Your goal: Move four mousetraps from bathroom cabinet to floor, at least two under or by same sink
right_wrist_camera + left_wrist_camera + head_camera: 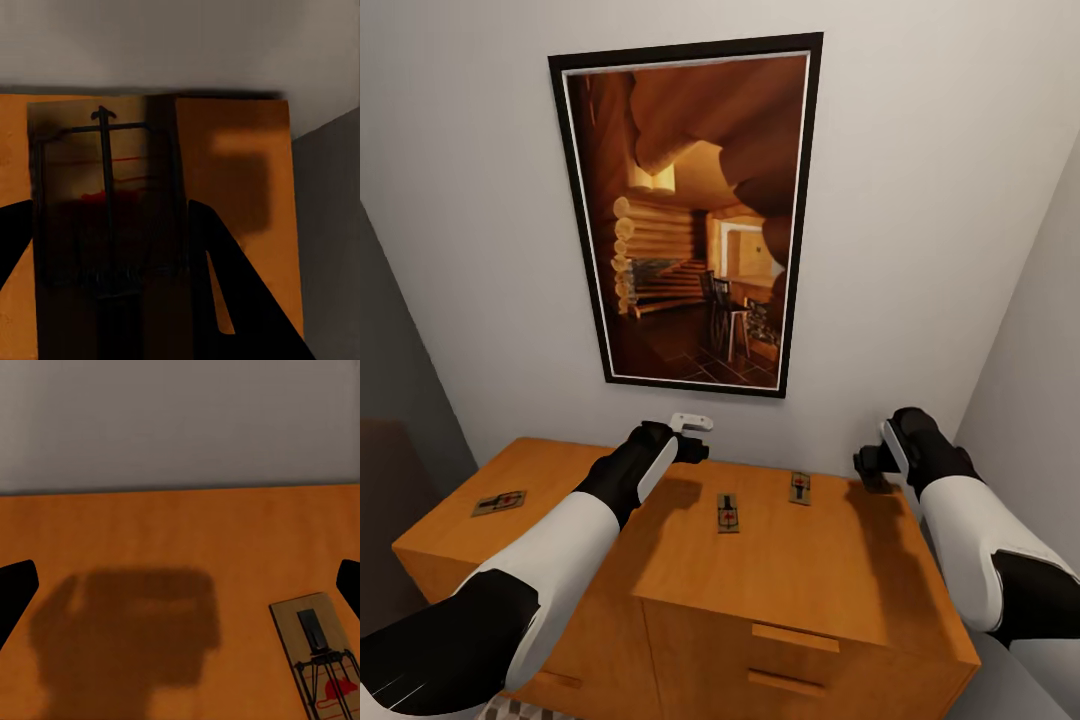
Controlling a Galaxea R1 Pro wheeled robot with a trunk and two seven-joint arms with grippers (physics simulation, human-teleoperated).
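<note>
Soft even light, no glare; arm shadows fall on the cabinet [800, 570] top; right wrist view dim, close mousetrap [105, 225] blurred.

Orange-brown cabinet [690, 560] against the wall, smooth flat worktop, three mousetraps lying flat on it: left one [498, 503], middle one [728, 513], right one [799, 488]

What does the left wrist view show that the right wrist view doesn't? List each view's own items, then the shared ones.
Left wrist view: a flat mousetrap lying on the wood, clear of the wide-open left fingers, and a broad shadow on the wood.
Right wrist view: a held mousetrap up close between the right fingers, apparently gripped, and a grey side wall.
Both: the orange cabinet top and the pale back wall.
</note>
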